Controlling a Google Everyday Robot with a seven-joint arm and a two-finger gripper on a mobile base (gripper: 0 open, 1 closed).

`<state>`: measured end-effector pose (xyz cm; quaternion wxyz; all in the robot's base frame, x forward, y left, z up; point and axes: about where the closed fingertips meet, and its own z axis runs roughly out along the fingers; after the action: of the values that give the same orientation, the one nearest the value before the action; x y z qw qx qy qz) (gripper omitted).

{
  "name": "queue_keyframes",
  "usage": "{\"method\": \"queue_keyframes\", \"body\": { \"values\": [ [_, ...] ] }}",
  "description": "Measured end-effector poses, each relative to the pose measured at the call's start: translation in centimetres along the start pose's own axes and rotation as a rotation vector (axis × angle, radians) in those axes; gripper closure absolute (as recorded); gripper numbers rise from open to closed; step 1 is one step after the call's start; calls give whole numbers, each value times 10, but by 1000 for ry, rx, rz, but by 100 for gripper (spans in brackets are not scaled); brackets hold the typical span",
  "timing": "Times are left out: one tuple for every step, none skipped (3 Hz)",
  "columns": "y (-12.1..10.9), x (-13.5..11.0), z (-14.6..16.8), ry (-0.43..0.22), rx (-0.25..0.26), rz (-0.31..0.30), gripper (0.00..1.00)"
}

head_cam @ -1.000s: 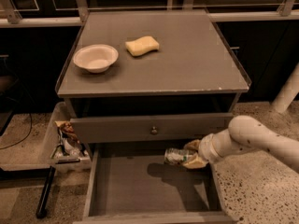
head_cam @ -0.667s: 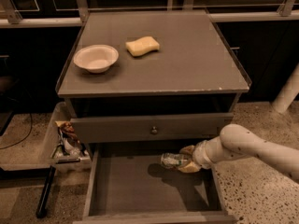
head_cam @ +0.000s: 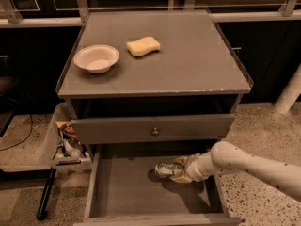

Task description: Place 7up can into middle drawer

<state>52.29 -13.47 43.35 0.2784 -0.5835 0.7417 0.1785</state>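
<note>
The 7up can, silvery with green print, lies on its side just over the floor of the open middle drawer, toward the drawer's back middle. My gripper reaches in from the right on a white speckled arm and is shut on the can's right end. The can casts a shadow on the grey drawer floor under it. The drawer is pulled out wide below the closed grey drawer front with its small round knob.
A white bowl and a yellow sponge sit on the cabinet top. A tray of clutter stands on the floor left of the cabinet. A white post stands at the right.
My gripper has carried the can leftward and lower, deeper over the drawer floor.
</note>
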Motion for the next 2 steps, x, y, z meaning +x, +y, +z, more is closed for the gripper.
{"method": "queue_keyframes", "body": {
  "values": [
    [4,9,25,-22,-2,8,100],
    [3,18,41,-38,-4,29,100]
  ]
}}
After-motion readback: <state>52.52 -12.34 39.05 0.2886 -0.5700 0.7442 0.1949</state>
